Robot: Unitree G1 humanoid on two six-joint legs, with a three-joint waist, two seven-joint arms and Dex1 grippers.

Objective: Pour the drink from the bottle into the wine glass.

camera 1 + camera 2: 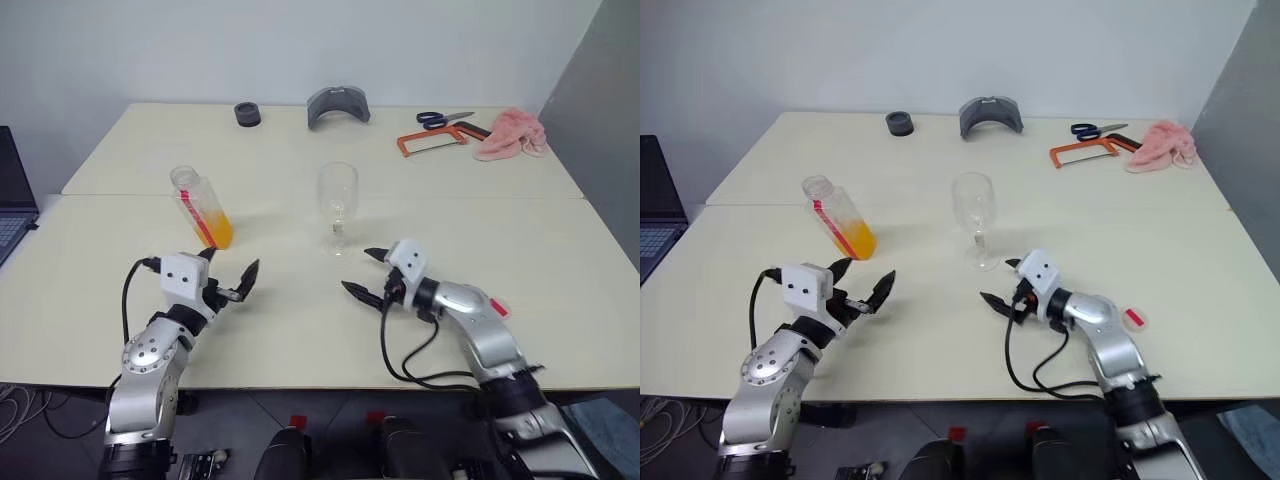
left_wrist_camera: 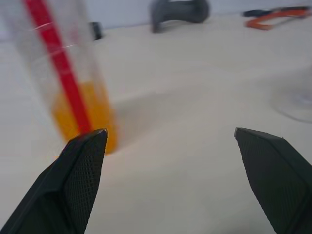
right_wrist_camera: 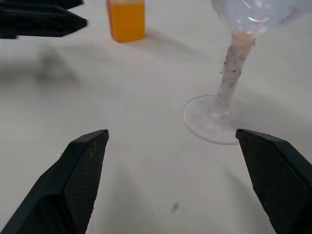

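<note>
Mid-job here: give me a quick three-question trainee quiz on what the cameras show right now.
1. True or false: the bottle has its cap on.
2. The drink is: A) in the glass B) in the bottle C) spilled on the table
3. Fill in: both the left gripper and right gripper are ____ and hold nothing.

Key: 1 false, its mouth is uncapped; 2 B, the glass looks empty; 3 open.

Bottle (image 1: 203, 208) left of wine glass (image 1: 338, 207), both on table (image 1: 300, 320).
</note>
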